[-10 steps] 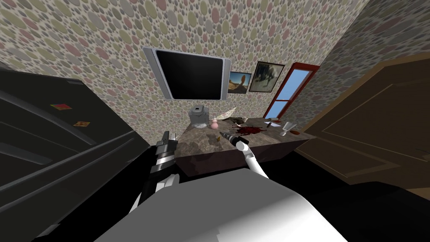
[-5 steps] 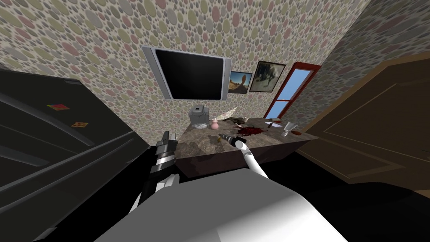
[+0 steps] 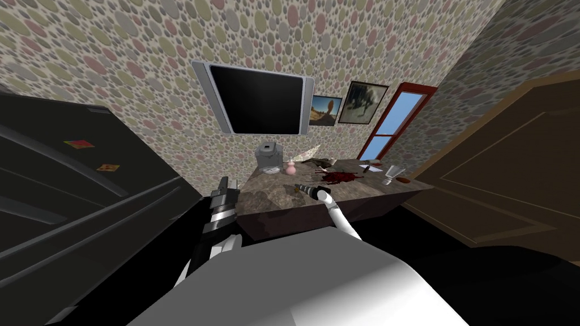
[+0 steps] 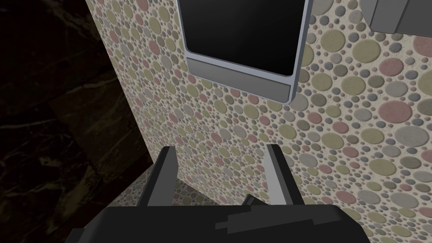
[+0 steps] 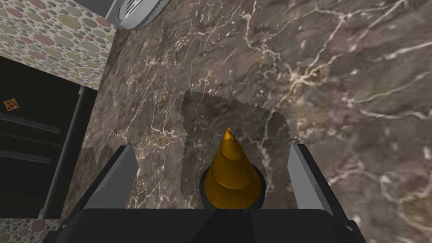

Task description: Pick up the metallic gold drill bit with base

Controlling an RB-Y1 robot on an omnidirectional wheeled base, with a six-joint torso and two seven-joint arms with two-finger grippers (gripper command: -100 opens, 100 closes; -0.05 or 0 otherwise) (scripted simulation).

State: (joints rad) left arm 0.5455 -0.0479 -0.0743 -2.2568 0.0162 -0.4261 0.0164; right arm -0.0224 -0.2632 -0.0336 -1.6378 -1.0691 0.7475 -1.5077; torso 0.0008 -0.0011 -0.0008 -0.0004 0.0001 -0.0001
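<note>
A gold stepped cone drill bit (image 5: 231, 177) on a dark round base stands on the brown marbled counter (image 5: 337, 84). My right gripper (image 5: 211, 147) is open, one finger on each side of the bit and clear of it, with the bit close to the gripper body. In the head view the right gripper (image 3: 303, 188) reaches over the counter's (image 3: 266, 195) near part, where the bit (image 3: 296, 188) is a small gold speck at its tip. My left gripper (image 3: 224, 184) hangs open beside the counter's left end, its fingers (image 4: 164, 168) holding nothing.
On the counter's far side are a grey appliance (image 3: 268, 154), a pink bottle (image 3: 290, 167), a dark red patch (image 3: 337, 177) and a glass (image 3: 391, 173). A black fridge (image 3: 68, 187) stands left, a brown door (image 3: 510, 170) right, and a screen (image 3: 255, 99) hangs on the wall.
My right gripper has crept a little left and lower along the counter, still open around the bit. The left arm has stayed put.
</note>
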